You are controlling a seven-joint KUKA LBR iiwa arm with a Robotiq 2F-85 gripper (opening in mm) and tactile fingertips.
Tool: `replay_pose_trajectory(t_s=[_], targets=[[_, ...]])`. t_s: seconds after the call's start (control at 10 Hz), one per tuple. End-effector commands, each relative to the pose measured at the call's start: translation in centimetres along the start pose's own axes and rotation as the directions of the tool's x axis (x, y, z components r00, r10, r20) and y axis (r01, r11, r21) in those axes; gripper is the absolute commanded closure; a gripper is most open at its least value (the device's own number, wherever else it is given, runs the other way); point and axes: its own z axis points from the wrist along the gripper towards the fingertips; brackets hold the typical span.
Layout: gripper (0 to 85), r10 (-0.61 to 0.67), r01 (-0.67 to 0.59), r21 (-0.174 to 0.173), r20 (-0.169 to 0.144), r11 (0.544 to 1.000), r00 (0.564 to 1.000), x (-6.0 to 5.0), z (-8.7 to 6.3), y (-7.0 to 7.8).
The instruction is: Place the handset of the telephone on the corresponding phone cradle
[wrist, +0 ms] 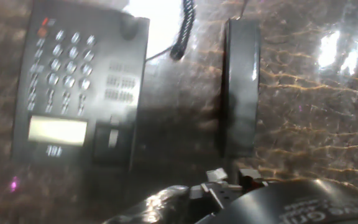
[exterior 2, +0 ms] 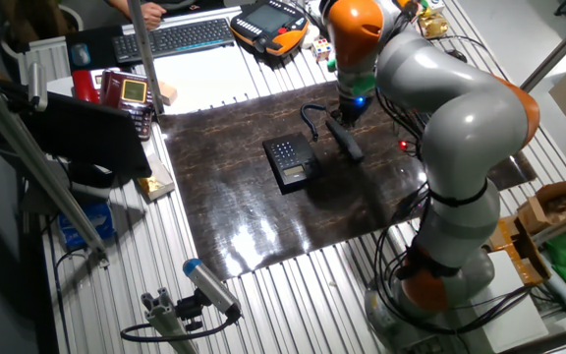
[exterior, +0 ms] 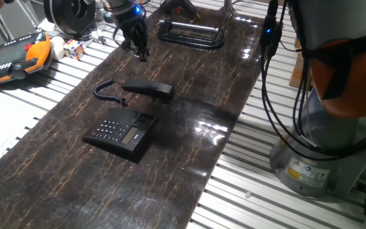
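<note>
I see one fixed view low and near, facing along the mat; the other high and far, beyond the arm. My hand view looks close down. All share the telephone (exterior: 121, 133).

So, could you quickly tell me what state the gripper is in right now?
Gripper: holding nothing, up off the mat; whether its jaws are open cannot be told. Handset lies apart on the mat.

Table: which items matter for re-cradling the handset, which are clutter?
Job:
slim black plastic handset with coiled cord
flat black desk telephone
its recessed side cradle
end effector

Clutter:
orange-and-black pendant controller
multicoloured puzzle cube
black tube frame
</note>
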Motion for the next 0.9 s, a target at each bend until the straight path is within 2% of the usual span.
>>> replay_pose_trajectory(t_s=[0.0, 0.1, 0.2, 0.3, 0.4, 0.6, 0.8], targets=[[34.7, -0.010, 0.010, 0.022, 0.010, 1.000, 1.000, -0.8, 0.7, -0.3], [23.3, -0.018, 0.018, 0.024, 0.020, 1.000, 1.000, -1.7, 1.7, -1.1], [15.0, -0.037, 0.036, 0.016, 0.045, 0.999, 0.998, -2.9, 3.7, -2.6], [12.7, -0.042, 0.043, -0.016, 0.061, 0.999, 0.997, -3.9, 5.5, -3.6], [11.7, -0.043, 0.045, -0.033, 0.079, 0.998, 0.996, -4.8, 7.0, -4.2], [9.7, -0.058, 0.062, -0.041, 0.093, 0.997, 0.994, -6.7, 9.6, -4.4], [8.3, -0.071, 0.077, -0.053, 0.106, 0.996, 0.992, -7.9, 11.6, -4.2]])
